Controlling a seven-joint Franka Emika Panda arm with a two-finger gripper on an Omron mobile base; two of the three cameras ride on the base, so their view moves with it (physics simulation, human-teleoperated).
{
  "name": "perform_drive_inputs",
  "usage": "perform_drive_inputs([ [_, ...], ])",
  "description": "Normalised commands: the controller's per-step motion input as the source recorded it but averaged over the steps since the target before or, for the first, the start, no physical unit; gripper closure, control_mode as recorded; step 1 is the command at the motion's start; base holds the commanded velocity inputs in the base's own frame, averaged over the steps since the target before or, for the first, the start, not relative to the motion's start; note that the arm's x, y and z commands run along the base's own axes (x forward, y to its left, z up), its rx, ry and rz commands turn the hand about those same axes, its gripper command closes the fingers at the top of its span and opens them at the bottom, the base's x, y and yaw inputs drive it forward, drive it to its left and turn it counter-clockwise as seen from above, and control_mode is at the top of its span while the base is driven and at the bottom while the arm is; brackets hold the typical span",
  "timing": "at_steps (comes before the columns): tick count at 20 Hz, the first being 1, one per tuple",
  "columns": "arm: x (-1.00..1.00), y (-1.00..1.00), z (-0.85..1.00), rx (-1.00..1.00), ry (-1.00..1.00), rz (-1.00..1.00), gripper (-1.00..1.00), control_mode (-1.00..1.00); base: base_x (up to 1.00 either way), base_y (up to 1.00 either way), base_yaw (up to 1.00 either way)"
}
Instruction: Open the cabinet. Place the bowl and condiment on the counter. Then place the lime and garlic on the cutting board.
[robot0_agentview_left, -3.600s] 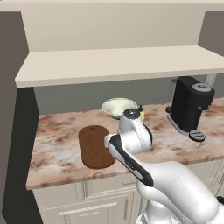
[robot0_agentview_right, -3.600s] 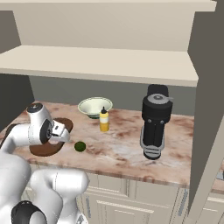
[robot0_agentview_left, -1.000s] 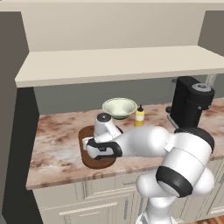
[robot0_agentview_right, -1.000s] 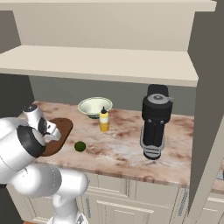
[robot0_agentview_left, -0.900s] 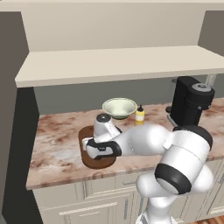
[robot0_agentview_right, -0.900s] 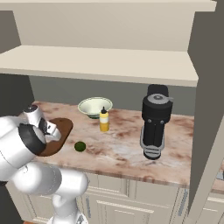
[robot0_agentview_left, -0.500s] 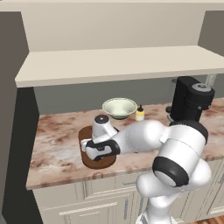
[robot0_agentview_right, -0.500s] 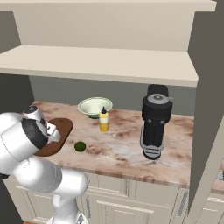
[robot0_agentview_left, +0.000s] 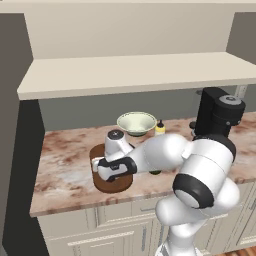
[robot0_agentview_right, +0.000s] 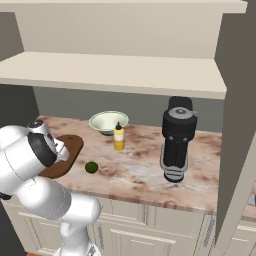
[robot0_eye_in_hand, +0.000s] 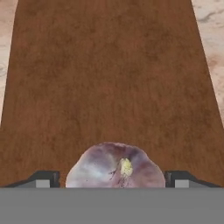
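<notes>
The garlic (robot0_eye_in_hand: 114, 168), a whitish-purple bulb, rests on the dark brown cutting board (robot0_eye_in_hand: 109, 78). My gripper (robot0_eye_in_hand: 112, 179) is open, one fingertip (robot0_eye_in_hand: 46, 178) on each side of the bulb. In the left base view the gripper (robot0_agentview_left: 113, 171) is low over the cutting board (robot0_agentview_left: 107, 185). The bowl (robot0_agentview_left: 136, 122) and the yellow condiment (robot0_agentview_left: 160, 128) stand on the counter (robot0_agentview_left: 65, 165) behind it. The lime (robot0_agentview_right: 91, 167) lies on the counter just right of the cutting board (robot0_agentview_right: 70, 147). The cabinet is open, its shelf (robot0_agentview_right: 115, 72) bare.
A black coffee machine (robot0_agentview_right: 176, 140) stands on the right part of the counter. The open cabinet door (robot0_agentview_right: 235, 125) hangs at the far right. Cream drawer fronts (robot0_agentview_left: 115, 230) run below the counter edge.
The arm has moved left from beside the cutting board to over it. Over the last second the hand has moved slightly over the board's middle.
</notes>
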Motion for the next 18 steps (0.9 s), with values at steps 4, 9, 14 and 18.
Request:
perform_drive_inputs([
  [4,-0.02,0.00,0.12,0.00,0.00,0.00,-1.00,-1.00,0.00,0.00,0.00],
  [9,-0.08,0.00,0.26,0.00,0.00,0.00,-1.00,-1.00,0.00,0.00,0.00],
  [14,-0.13,0.00,0.28,0.00,0.00,0.00,-1.00,-1.00,0.00,0.00,0.00],
  [18,-0.07,0.00,0.20,0.00,0.00,0.00,-1.00,-1.00,0.00,0.00,0.00],
])
